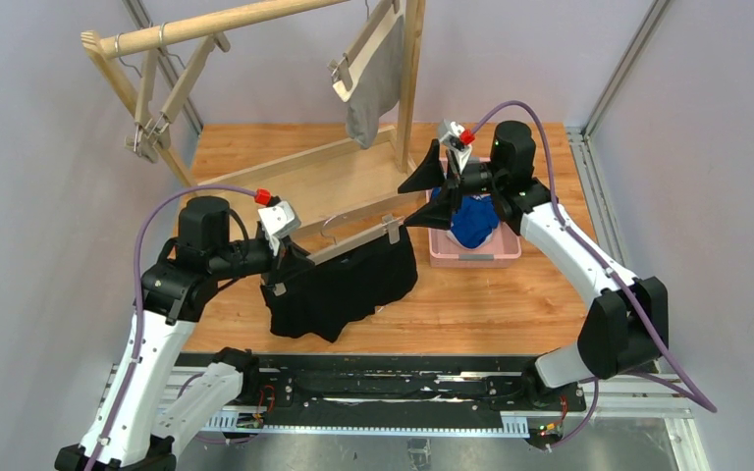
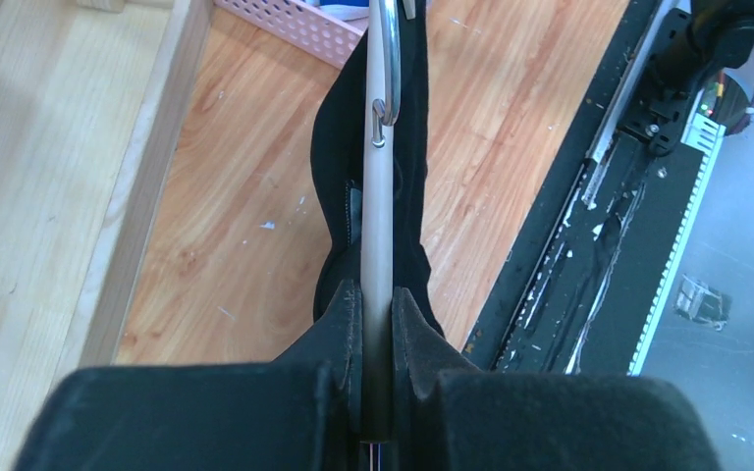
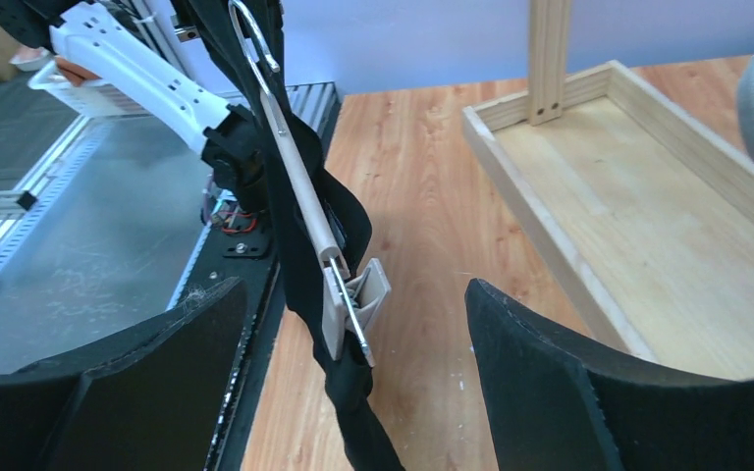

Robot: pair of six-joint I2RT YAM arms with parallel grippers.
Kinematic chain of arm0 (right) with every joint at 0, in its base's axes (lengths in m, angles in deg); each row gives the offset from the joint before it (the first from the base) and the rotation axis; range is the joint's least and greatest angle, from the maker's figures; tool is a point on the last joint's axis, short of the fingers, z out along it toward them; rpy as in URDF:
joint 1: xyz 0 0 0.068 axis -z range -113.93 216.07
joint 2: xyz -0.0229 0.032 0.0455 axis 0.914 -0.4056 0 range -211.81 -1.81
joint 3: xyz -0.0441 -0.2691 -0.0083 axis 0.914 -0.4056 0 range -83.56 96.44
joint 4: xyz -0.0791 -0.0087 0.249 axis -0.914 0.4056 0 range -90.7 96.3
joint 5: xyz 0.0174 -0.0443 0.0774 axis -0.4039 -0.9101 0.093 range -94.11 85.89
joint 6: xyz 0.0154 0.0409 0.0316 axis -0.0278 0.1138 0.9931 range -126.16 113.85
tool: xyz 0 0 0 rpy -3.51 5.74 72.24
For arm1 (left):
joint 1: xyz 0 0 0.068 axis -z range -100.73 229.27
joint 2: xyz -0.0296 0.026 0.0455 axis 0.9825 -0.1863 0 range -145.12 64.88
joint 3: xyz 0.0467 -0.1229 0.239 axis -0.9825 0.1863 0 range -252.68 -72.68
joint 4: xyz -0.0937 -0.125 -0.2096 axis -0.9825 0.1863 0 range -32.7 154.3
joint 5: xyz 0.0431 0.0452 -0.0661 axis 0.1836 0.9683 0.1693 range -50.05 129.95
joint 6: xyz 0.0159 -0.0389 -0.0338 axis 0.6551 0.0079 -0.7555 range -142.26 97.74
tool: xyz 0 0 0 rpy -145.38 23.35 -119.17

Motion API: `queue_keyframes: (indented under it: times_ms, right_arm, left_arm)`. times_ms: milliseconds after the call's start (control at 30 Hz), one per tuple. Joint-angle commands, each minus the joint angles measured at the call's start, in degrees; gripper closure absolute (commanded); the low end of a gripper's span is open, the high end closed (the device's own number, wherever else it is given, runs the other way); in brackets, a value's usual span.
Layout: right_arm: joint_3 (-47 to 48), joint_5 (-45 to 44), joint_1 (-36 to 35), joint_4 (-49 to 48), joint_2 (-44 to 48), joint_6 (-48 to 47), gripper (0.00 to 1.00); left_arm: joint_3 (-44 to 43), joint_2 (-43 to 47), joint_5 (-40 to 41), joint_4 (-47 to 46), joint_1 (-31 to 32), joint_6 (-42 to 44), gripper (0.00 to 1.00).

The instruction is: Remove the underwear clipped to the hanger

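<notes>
Left pincer (image 2: 377, 306) clamping hanger (image 2: 378, 221), right pincer (image 3: 355, 294) agape

table (image 1: 511, 304): wood top; I see white flecks on it
rack (image 1: 334, 182): wooden, base tray at back-left
basket (image 1: 466, 258): pink, just right of rack base
</notes>
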Motion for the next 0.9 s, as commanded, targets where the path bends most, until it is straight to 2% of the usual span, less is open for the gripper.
queue_keyframes:
  times_ms: [0,133,567,867]
  right_arm:
    - [1.9,6.2,0.7,-7.4,-1.1,6.6,0.17]
    - [0.6,6.4,0.4,-11.9,-1.3,10.3,0.17]
    - [0.8,2.5,-3.1,-12.4,-6.0,12.3,0.19]
    - [0.9,1.4,-3.6,-15.0,-6.8,14.7,0.30]
  left_arm:
    - [-2.8,0.1,-4.9,-1.8,0.3,2.8,1.00]
    - [-3.6,-0.3,-2.5,-1.8,0.3,3.5,1.00]
    - [-4.0,-0.7,-3.3,-4.4,0.3,3.2,1.00]
    - [-3.5,-0.9,-2.9,-5.6,0.3,2.5,1.00]
